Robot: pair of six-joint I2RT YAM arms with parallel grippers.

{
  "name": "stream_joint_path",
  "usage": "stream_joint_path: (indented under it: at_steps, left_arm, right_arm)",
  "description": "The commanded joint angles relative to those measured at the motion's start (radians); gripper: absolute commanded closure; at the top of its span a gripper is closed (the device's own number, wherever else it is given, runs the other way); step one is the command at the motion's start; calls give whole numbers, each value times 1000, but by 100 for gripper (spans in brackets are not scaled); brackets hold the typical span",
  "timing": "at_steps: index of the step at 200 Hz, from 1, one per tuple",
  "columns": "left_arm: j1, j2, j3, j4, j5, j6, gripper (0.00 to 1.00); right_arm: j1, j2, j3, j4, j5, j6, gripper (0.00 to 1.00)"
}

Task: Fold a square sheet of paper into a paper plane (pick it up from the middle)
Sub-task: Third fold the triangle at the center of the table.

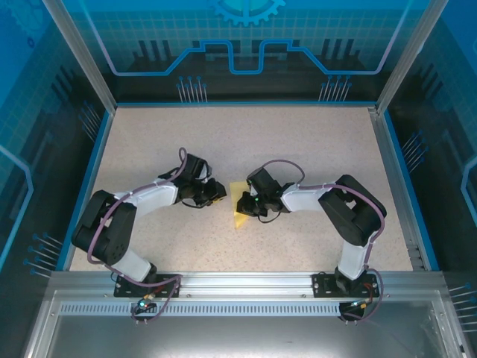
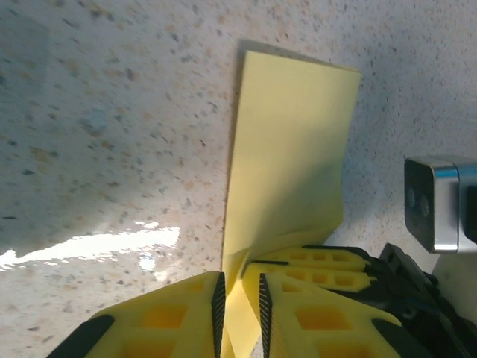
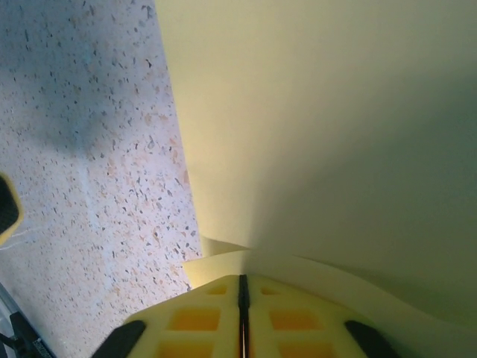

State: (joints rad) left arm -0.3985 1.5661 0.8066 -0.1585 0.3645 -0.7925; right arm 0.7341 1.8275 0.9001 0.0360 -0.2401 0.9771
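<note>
The square sheet of paper (image 1: 240, 215) is pale yellow and lies folded at the table's centre, between both gripper heads. My right gripper (image 3: 242, 280) is shut on its lower fold, and the paper (image 3: 320, 127) lies on the table in front of it. In the left wrist view the paper (image 2: 291, 149) runs down behind the narrow gap of my left gripper (image 2: 240, 287). Its jaws stand slightly apart, short of the sheet. The right gripper's yellow fingers (image 2: 328, 268) pinch the paper just beside it. From above, the left gripper (image 1: 218, 192) and right gripper (image 1: 244, 205) nearly meet.
The speckled table (image 1: 298, 142) has free room all around the paper. Blue walls enclose it, and an aluminium rail (image 1: 246, 282) runs along the near edge. The right wrist's silver camera block (image 2: 440, 201) sits close to my left fingers.
</note>
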Motion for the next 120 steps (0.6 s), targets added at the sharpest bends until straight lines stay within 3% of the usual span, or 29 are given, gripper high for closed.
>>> stream_joint_path:
  at_steps: [1,44,120]
  left_arm:
    - [-32,20,-6,31,45,-17,80]
    - [-83,67,1,57,59,-17,90]
    - [-105,108,0,73,69,-23,98]
  right_arm:
    - [0,-7,-15,-56,16,-17,97]
    - [-2,-3,-15,-71,19,-11,100]
    - [-7,-3,-15,-59,36,31,100]
